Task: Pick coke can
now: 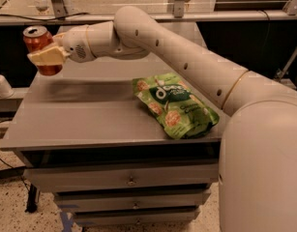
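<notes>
We see hand (40,57) clamped on coke can (37,37), held clear of desk (90,115) near its far left corner. Can red, silver top, upright, 1 pale finger (45,56) across its middle. Green snack bag (176,105) lies on desk, well apart.

One coke can (36,38), one green snack bag (174,105), one table (90,117), one jaws pair clamping can above table's left

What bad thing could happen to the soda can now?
The gripper holds the coke can in the air near the left edge of the table. If it slips, it could fall and maybe roll off. The arm also reaches over the green snack bag and might brush it.
</notes>
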Tool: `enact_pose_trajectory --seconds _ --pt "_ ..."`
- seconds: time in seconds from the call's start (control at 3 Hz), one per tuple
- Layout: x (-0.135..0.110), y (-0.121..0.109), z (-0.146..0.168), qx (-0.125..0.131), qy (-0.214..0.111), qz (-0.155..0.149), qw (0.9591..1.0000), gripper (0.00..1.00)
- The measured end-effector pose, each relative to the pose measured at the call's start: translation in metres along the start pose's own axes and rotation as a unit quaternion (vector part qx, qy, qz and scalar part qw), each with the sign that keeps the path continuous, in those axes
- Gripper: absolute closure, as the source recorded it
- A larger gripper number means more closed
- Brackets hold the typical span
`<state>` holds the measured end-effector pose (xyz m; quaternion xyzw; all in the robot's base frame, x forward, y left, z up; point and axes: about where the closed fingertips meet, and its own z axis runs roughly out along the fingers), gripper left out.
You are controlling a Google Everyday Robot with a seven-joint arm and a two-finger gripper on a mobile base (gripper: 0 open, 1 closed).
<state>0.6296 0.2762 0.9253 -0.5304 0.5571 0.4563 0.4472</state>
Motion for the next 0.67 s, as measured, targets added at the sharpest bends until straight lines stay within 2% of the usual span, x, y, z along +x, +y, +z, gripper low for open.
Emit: enact_pose_trajectory --seconds 0.33,0.67 --pt "-0.0200 -0.0098 -0.0352 0.020 0.001 -0.026 0.9995 1.00" --pt "-0.0226 -0.0108 -0.0388 0.021 0.001 -0.029 0.9994 1.00"
